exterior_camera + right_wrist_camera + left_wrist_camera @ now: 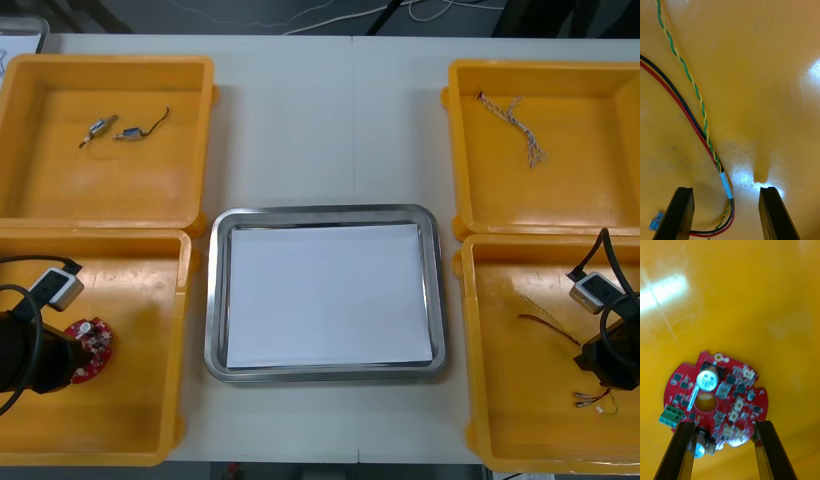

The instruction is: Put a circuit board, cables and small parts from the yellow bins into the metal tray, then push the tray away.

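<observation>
Two pincers gape: left pincer (724,425) straddling a round red circuit board (715,397), right pincer (726,189) straddling twisted cables (696,97).

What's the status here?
Left gripper open over board, near left bin. Right gripper open over cables, near right bin. Tray holds nothing yet.

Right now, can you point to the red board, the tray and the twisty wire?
Circuit board (724,390), left wrist view, chip beside its hole.
Metal tray (213,300), front view, left rim.
Twisted cable (696,92), right wrist view, mid-length.
</observation>
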Tool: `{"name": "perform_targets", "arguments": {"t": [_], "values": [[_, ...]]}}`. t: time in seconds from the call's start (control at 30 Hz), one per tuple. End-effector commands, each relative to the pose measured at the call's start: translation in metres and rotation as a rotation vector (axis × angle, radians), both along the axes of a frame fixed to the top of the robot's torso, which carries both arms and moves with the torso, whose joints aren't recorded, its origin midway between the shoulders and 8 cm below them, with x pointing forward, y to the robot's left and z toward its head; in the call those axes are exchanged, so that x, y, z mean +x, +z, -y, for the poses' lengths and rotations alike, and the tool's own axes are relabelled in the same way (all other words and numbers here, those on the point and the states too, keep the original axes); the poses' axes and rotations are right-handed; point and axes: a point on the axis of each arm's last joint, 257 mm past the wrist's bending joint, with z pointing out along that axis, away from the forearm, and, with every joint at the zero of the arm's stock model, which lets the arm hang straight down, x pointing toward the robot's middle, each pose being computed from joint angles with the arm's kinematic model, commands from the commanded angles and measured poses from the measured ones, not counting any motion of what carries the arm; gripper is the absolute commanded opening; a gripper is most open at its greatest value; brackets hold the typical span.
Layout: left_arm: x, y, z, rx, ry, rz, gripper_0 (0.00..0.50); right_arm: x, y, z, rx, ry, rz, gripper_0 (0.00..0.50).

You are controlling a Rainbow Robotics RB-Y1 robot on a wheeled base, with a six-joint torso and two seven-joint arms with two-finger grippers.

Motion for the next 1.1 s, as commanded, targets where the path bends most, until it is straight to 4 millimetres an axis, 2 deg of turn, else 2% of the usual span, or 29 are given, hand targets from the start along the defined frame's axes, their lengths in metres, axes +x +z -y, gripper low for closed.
{"name": "perform_targets", "arguments": {"t": [0.03,0.2,0.37,0.5,0.67,0.77,0.8,0.83,0.87,0.9,0.93,1.1], "values": [[0.017,0.033,-0.004,0.025,-0.037,0.064,0.456,-0.011,-0.015,-0.008,0.001,0.015,-0.020,0.500],[0.021,0.040,-0.005,0.004,0.006,0.061,0.456,-0.011,-0.019,-0.009,-0.012,0.019,-0.018,0.500],[0.022,0.038,-0.013,-0.027,0.094,0.041,0.456,-0.009,-0.021,-0.011,-0.016,0.019,-0.010,0.500],[0.028,0.032,-0.030,-0.077,0.212,0.014,0.457,-0.009,-0.022,-0.012,-0.015,0.015,-0.010,0.500],[0.042,0.039,-0.054,-0.097,0.309,0.009,0.456,-0.009,-0.024,-0.014,-0.013,0.013,-0.010,0.500],[0.044,0.044,-0.065,-0.109,0.348,-0.002,0.456,-0.009,-0.024,-0.015,-0.009,0.012,-0.010,0.500],[0.042,0.047,-0.066,-0.123,0.377,-0.009,0.456,-0.009,-0.025,-0.016,-0.009,0.014,-0.011,0.403],[0.039,0.048,-0.067,-0.138,0.405,-0.019,0.457,-0.009,-0.025,-0.016,-0.009,0.014,-0.011,0.240],[0.037,0.049,-0.067,-0.143,0.420,-0.024,0.456,-0.009,-0.024,-0.015,-0.012,0.013,-0.011,0.152],[0.035,0.051,-0.067,-0.154,0.449,-0.031,0.456,-0.009,-0.024,-0.014,-0.013,0.013,-0.009,0.039],[0.032,0.053,-0.069,-0.165,0.482,-0.039,0.457,-0.008,-0.023,-0.014,-0.014,0.011,-0.007,0.000],[0.019,0.060,-0.080,-0.191,0.593,-0.063,0.456,-0.004,-0.020,-0.014,-0.013,0.010,0.001,0.000]]}}
